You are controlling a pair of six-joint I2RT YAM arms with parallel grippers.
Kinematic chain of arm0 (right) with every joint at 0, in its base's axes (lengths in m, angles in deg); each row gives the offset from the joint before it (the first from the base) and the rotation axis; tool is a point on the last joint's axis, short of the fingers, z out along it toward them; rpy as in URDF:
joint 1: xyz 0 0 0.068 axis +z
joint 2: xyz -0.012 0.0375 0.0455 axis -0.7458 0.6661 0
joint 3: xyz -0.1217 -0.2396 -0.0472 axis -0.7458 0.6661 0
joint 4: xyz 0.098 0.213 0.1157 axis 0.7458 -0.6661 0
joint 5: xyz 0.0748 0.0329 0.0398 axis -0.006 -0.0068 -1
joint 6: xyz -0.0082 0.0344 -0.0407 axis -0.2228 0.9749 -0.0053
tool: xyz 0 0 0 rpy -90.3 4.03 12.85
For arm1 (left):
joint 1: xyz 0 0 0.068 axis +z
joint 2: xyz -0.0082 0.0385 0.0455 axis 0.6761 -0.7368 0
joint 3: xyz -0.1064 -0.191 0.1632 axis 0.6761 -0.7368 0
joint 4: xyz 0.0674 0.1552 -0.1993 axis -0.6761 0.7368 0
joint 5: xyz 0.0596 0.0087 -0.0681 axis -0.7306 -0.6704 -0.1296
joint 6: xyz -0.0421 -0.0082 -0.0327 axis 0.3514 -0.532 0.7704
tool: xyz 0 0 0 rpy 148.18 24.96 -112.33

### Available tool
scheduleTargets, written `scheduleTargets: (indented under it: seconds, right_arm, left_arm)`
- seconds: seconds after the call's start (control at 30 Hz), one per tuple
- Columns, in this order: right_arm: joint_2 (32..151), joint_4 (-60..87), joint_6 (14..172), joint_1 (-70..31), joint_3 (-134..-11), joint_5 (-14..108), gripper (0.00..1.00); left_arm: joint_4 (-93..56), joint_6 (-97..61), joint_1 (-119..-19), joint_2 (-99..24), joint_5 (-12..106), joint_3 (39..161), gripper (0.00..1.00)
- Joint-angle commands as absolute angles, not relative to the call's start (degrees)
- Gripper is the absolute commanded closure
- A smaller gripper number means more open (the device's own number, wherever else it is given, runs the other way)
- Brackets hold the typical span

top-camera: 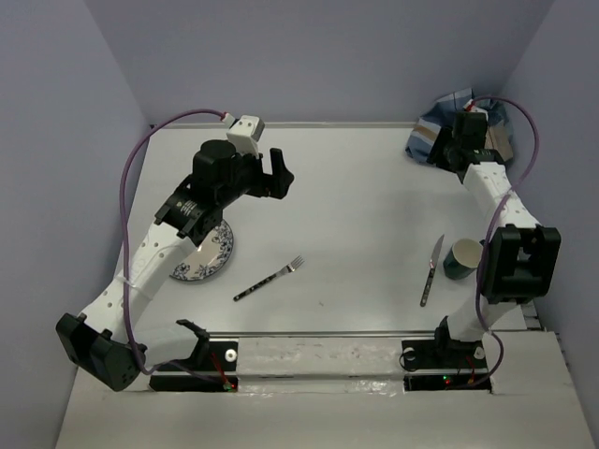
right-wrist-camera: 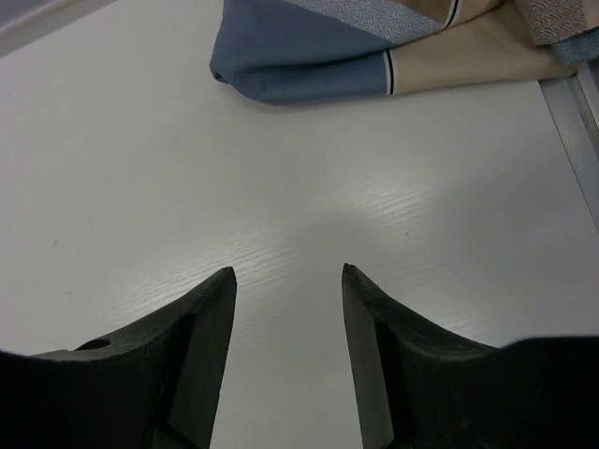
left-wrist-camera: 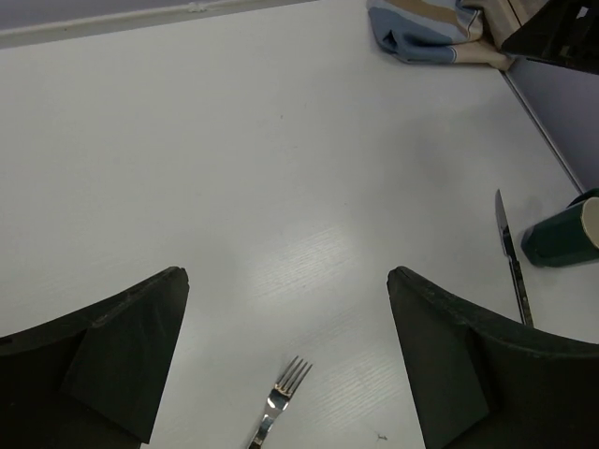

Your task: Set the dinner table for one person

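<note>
The white dinner table [top-camera: 356, 206] carries a blue-patterned plate [top-camera: 208, 254] at the left, partly under my left arm. A fork [top-camera: 270, 278] lies beside it; its tines show in the left wrist view [left-wrist-camera: 281, 393]. A knife [top-camera: 430, 269] and a dark green cup [top-camera: 461, 258] lie at the right, and both the knife [left-wrist-camera: 510, 257] and the cup [left-wrist-camera: 562, 234] show in the left wrist view. A crumpled blue-and-beige striped cloth [top-camera: 459, 126] sits at the far right corner. My left gripper [top-camera: 278, 174] is open and empty above the table. My right gripper [right-wrist-camera: 288, 269] is open and empty, just short of the cloth [right-wrist-camera: 374, 47].
Purple-grey walls close the table at the back and both sides. A metal rail [top-camera: 318, 335] runs along the near edge by the arm bases. The table's right edge [right-wrist-camera: 571, 122] lies right of my right gripper.
</note>
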State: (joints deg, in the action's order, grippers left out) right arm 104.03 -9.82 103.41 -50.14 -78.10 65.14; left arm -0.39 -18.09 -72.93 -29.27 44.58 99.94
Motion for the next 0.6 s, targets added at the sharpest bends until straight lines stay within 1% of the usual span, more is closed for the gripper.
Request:
scheduleTargets:
  seconds: [0.0,0.03,0.13,0.23,0.3,0.33,0.4,0.47,0.57]
  right_arm:
    - [111.3,-6.7,97.3,-50.3,-84.9,63.1,0.41]
    - [112.7,-6.7,96.3,-50.3,-86.0,62.3,0.41]
    - [118.7,-6.7,91.9,-50.3,-90.7,61.9,0.34]
    - [125.5,-6.8,89.5,-50.8,-95.8,58.8,0.28]
    - [129.2,-7.0,88.1,-50.8,-100.3,58.9,0.23]
    - [133.0,-7.1,87.8,-50.8,-102.0,59.9,0.23]
    - [136.6,-7.3,87.5,-50.8,-105.5,60.9,0.20]
    - [142.1,-7.6,87.2,-50.8,-111.4,60.6,0.15]
    - [149.0,-8.4,83.9,-50.8,-120.0,61.0,0.12]
  left_arm:
    - [-0.6,-17.9,-73.0,-28.4,45.1,102.1,0.01]
    - [-0.6,-17.8,-73.0,-28.4,45.0,102.0,0.01]
    - [0.7,-17.6,-73.0,-28.3,44.6,102.4,0.01]
    - [1.4,-17.0,-73.0,-27.7,43.4,102.0,0.01]
    - [1.7,-16.4,-73.1,-27.4,41.8,101.3,0.01]
    - [1.6,-16.2,-73.1,-26.8,40.6,100.9,0.01]
    - [1.4,-16.2,-73.1,-26.0,39.9,99.7,0.01]
    - [2.6,-16.0,-73.1,-25.2,39.6,99.4,0.01]
    - [3.6,-15.9,-73.1,-24.9,38.6,99.4,0.01]
